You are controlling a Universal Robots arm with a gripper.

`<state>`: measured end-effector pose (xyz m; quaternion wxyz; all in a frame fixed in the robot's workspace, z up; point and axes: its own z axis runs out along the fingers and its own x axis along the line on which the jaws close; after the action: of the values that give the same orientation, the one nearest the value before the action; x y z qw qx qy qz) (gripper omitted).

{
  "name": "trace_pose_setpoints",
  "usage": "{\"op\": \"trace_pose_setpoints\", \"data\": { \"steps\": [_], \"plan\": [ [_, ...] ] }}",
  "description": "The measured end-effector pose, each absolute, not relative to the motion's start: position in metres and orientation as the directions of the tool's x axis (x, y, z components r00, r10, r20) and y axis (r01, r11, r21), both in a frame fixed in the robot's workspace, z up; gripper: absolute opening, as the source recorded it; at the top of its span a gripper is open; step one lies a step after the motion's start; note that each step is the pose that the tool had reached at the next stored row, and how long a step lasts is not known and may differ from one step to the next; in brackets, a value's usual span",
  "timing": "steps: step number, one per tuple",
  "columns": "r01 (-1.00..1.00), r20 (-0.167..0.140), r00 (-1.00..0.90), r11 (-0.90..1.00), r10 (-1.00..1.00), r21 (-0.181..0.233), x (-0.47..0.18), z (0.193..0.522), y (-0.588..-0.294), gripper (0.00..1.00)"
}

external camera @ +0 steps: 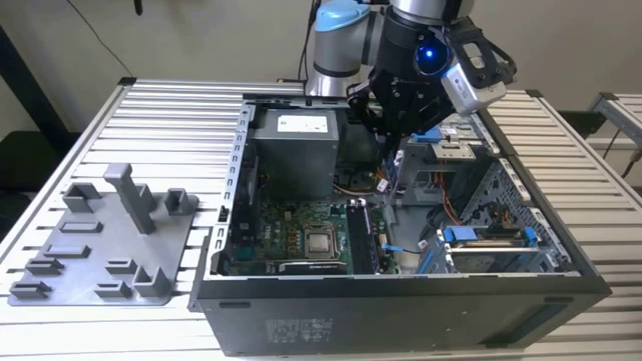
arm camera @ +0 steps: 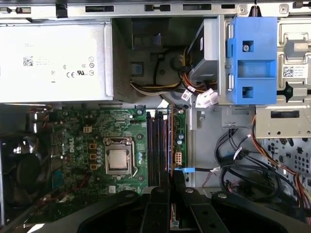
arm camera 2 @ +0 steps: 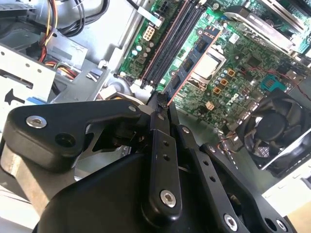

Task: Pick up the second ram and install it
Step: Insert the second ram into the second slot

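I can see the gripper (arm camera 2: 162, 100) jaws pinching the second ram (arm camera 2: 192, 56), hovering over the motherboard's memory slots (arm camera: 156, 145) inside the open PC case (external camera: 401, 316)

**Arm bending down, fingers pinching close**

The arm (external camera: 336, 41) is entering at the upper middle of the exterior view. Its grey and light-blue joints are folding over, so the black wrist is pointing straight down with a blue light glowing on its housing. The gripper (external camera: 393, 131) is hanging directly below. In both wrist views the gripper (arm camera 2: 161, 101) (arm camera: 170, 184) is holding its black linked fingers nearly together, clamping the thin edge of the second ram (arm camera 2: 192, 60).
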<state>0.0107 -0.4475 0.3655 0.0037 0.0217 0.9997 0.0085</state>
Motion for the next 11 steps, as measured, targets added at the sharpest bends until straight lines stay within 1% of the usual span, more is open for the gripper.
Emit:
{"op": "trace_pose_setpoints", "data": {
  "steps": [11],
  "plan": [
    [0.043, -0.007, -0.999, 0.999, 0.043, 0.017, 0.0107, 0.361, -0.4475, 0.14]
  ]
}}
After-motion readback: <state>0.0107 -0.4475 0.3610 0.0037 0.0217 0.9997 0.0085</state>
